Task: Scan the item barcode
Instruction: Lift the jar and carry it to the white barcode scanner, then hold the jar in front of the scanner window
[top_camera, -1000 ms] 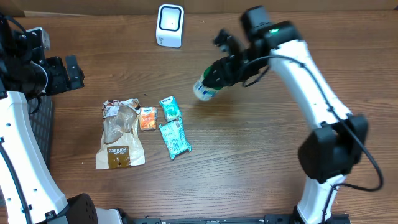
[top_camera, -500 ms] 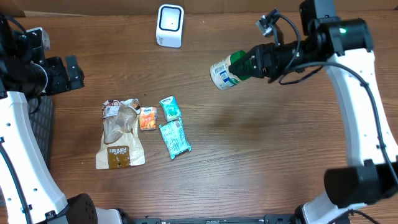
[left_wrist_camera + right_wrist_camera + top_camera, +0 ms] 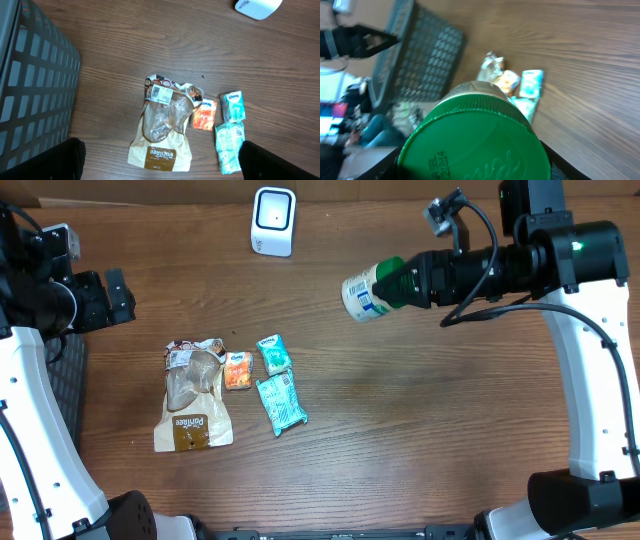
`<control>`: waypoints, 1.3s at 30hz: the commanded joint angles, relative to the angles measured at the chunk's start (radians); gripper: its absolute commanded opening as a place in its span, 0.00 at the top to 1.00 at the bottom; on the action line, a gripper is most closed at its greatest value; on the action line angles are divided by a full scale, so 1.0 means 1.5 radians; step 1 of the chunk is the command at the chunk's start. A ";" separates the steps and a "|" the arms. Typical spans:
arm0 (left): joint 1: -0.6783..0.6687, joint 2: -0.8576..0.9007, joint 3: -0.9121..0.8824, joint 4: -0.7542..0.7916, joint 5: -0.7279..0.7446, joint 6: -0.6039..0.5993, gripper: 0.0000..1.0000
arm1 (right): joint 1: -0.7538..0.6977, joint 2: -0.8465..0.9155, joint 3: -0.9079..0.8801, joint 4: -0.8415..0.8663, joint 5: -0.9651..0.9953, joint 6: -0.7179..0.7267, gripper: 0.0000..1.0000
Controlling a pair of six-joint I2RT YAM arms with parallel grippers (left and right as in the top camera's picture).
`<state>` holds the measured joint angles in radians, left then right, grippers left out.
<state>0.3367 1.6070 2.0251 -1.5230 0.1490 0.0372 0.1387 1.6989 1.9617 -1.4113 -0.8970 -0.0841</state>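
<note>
Right gripper [image 3: 408,280]: yours clamped the green-capped bottle [image 3: 363,295], held sideways above the bench [image 3: 420,420].
Bottle: right of the white scanner [image 3: 273,220], apart from it.
Left gripper [image 3: 114,298]: yours stood wide open, empty.

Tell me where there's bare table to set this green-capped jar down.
Bare wood runs right of the teal packets, below the held jar. Also free between the scanner and packets. Crowded around the brown pouch, near the basket.
</note>
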 commanded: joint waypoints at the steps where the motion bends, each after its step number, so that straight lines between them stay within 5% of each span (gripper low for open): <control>1: 0.005 0.002 0.008 0.001 0.000 0.015 0.00 | 0.043 -0.009 0.034 0.026 0.107 0.107 0.61; 8: 0.005 0.002 0.008 0.001 0.000 0.015 0.00 | 0.153 0.069 0.163 0.101 0.331 0.181 0.62; 14: 0.005 0.002 0.008 0.001 0.000 0.015 0.00 | 0.232 0.160 0.167 0.298 0.631 0.144 0.68; 20: 0.005 0.002 0.008 0.001 0.000 0.015 0.00 | 0.262 0.297 0.167 0.521 0.787 -0.075 0.73; 30: 0.005 0.002 0.008 0.001 0.000 0.015 0.00 | 0.263 0.474 0.167 0.896 0.757 -0.465 0.73; 39: 0.005 0.002 0.008 0.001 0.000 0.015 0.01 | 0.264 0.545 0.167 0.924 0.747 -0.679 0.73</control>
<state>0.3367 1.6070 2.0251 -1.5230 0.1490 0.0372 0.5308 2.4870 2.1899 -0.0463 0.2306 -0.9409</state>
